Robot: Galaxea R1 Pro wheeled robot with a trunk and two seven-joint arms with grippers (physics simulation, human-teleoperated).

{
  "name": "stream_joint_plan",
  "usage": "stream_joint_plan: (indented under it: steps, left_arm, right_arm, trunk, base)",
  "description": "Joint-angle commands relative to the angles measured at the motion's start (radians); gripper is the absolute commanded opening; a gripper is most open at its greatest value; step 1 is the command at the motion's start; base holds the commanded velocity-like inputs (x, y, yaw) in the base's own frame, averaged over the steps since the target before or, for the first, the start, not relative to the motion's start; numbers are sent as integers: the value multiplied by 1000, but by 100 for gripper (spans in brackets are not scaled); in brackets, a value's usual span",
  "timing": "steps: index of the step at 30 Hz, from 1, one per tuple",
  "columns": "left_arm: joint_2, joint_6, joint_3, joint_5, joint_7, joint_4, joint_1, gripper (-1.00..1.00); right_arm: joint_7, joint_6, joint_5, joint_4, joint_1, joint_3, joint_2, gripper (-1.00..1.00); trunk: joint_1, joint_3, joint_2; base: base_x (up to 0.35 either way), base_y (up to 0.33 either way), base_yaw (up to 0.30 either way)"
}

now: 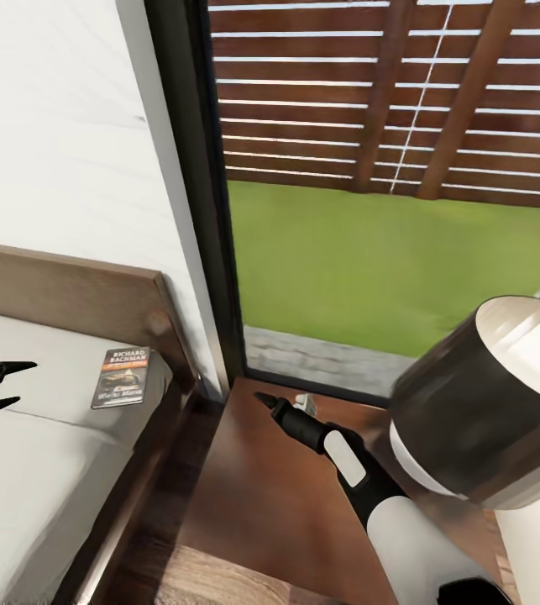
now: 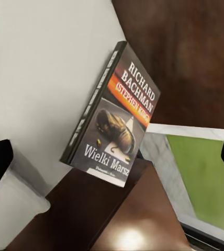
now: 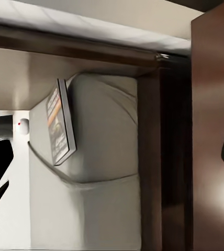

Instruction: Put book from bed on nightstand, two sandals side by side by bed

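Bedroom corner by the window [image 1: 387, 210]: the book [image 1: 122, 377] lies on the bed [image 1: 43, 454] near the headboard. Left gripper [image 1: 5, 382], fingers spread and empty, hovers beside it; right gripper [image 1: 268, 402], apparently empty, over the nightstand [image 1: 253, 496]. A shallow pinch may shove the book away.

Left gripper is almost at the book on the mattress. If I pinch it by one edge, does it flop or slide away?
The book looks fairly thick and stiff, so probably not very bendy if held by one edge. It lies flat on the soft mattress, so a sideways nudge would likely slide it, not tip it. The left gripper is open beside it; the cover may be slippery.
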Motion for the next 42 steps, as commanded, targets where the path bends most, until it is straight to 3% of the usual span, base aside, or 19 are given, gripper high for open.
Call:
stream_joint_plan:
  steps: [1, 15, 42]
  left_arm:
    - [1, 5, -7, 10, 0, 0, -1, 100]
    - [1, 3, -8, 9, 1, 0, 0, 100]
    - [1, 0, -8, 10, 0, -4, -1, 100]
  right_arm:
    - [0, 5, -6, 0, 0, 0, 0, 100]
    - [1, 4, -6, 0, -1, 2, 0, 100]
    - [1, -10, -6, 0, 0, 21, 0, 100]
  trunk:
    - [0, -1, 0]
    - [0, -1, 0]
    - [0, -1, 0]
  base:
    - [0, 0, 210]
    - [0, 0, 135]
    - [0, 0, 7]
